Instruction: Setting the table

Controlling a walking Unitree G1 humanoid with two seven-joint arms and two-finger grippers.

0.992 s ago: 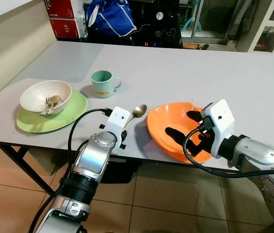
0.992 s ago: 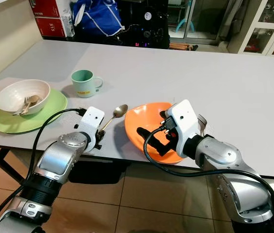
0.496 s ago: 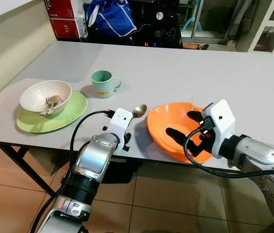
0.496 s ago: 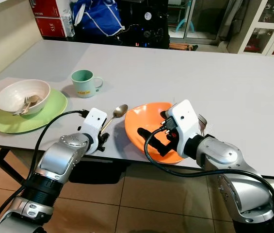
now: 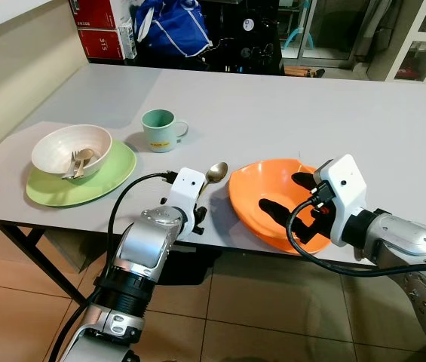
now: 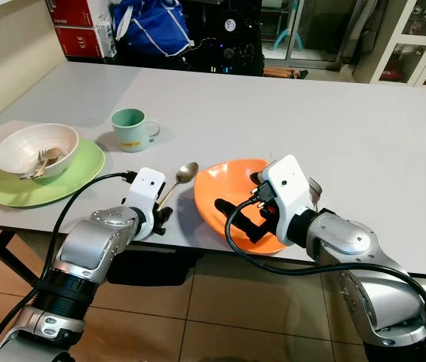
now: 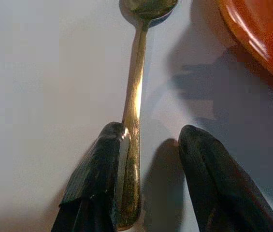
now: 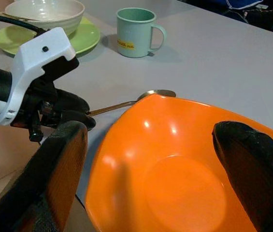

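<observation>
Left gripper (image 7: 148,159): jaws narrowly parted astride the spoon (image 7: 135,104) handle, one finger touching it.
Spoon: flat on the bench (image 5: 363,128), just beside the bowl (image 5: 262,200).
Right gripper (image 8: 150,159): jaws wide over the tilted orange bowl.

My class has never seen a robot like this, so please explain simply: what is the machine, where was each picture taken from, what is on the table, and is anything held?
It is a two-armed humanoid robot. Two pictures come from its head, two from its wrists. On the grey table lie a spoon, an orange bowl, a green mug and a white bowl on a green plate. The left gripper is open, its fingers either side of the spoon handle. The right gripper, also open, straddles the orange bowl. Nothing is lifted.
</observation>
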